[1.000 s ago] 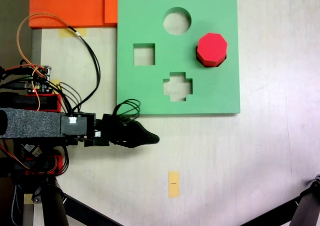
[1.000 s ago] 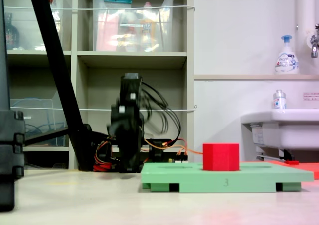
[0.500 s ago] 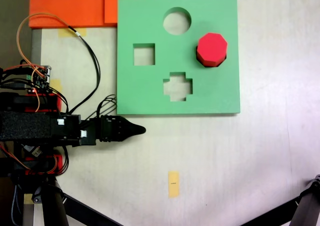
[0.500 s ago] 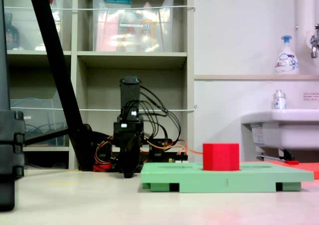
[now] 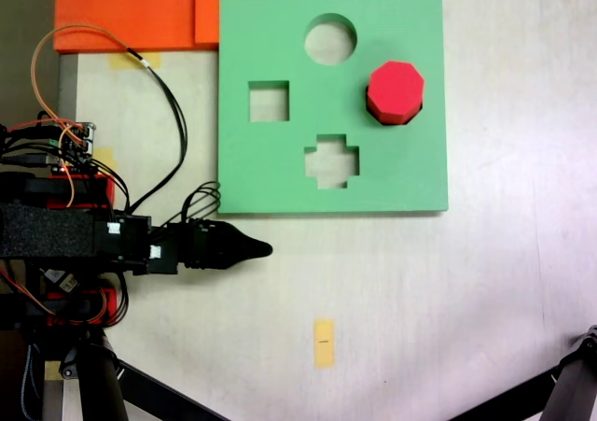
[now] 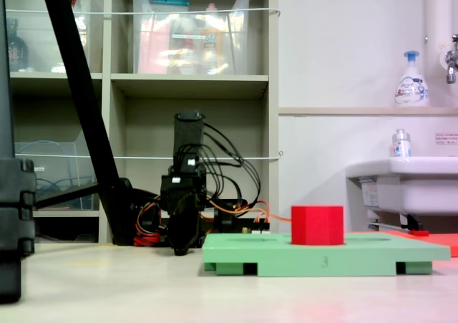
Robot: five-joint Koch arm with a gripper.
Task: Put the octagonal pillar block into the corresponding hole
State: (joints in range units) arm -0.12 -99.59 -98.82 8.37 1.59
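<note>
Arm lies low and level in the top-down fixed view, reaching rightward; gripper [image 5: 261,248] ends in one dark point, jaws overlapping, so whether they are apart or together cannot be told. Side-on fixed view: gripper [image 6: 180,250] is end-on, tip near the table.

Octagonal pillar block [image 5: 395,91] stands well ahead of the tip, up and right, seated in the corresponding hole [image 5: 418,110] of the green board [image 5: 280,169].

Board's front edge reads "3" [image 6: 324,262]. Soap bottle [image 6: 411,82] label too small to read.
</note>
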